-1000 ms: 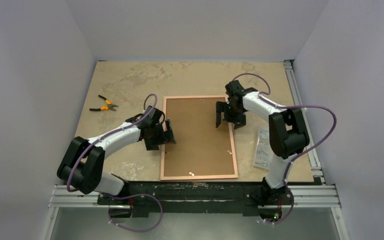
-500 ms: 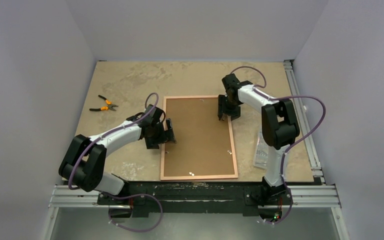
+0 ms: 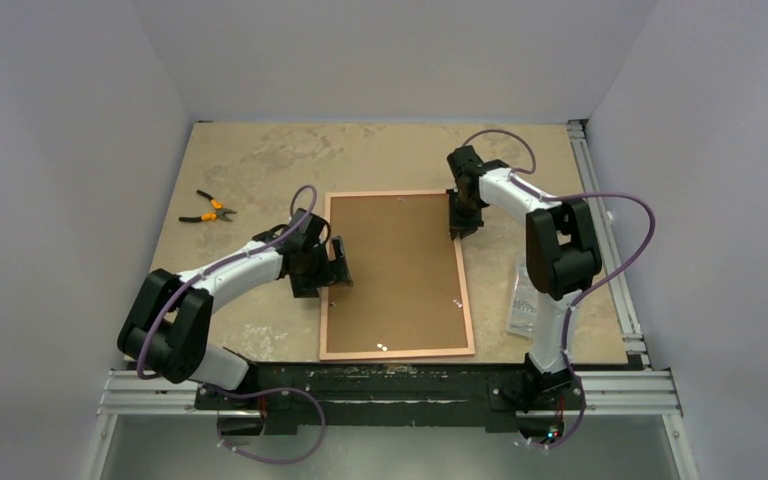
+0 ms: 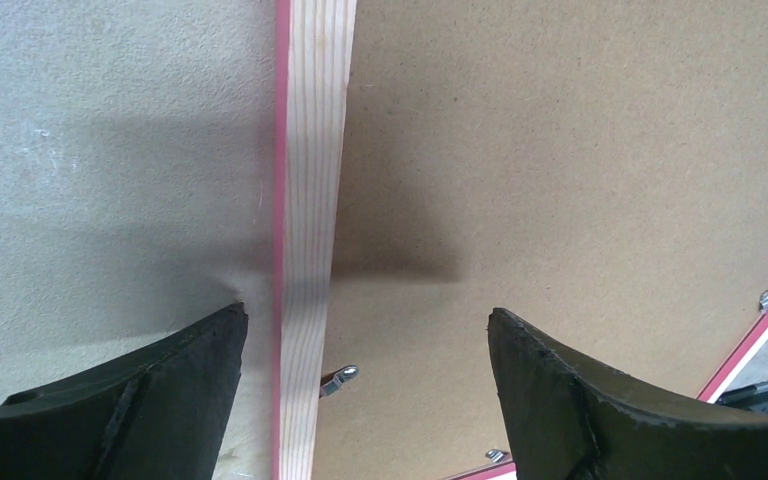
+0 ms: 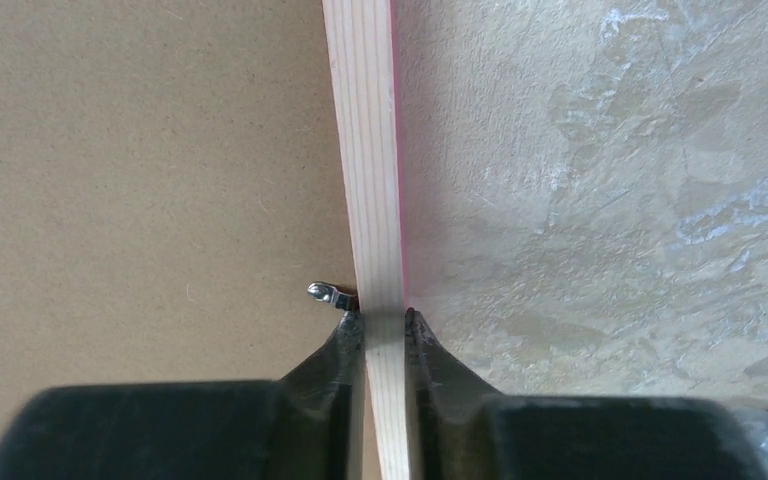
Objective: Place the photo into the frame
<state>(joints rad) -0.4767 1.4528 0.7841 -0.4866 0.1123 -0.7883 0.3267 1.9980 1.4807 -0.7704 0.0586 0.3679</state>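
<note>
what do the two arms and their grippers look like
Both match. The left arm and right arm have white links with bulky black joints, and a purple cable loops along each. The left gripper and right gripper are matt black, each with two wedge-shaped fingers tapering to the tips. No markings are visible.

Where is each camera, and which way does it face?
Top external: high behind the robot, looking down at the table; left arm and right arm show.
Left wrist: down past the open left gripper onto the frame.
Right wrist: down past the right gripper, shut on the frame.
Shared: both wrist views show the backing board.
</note>
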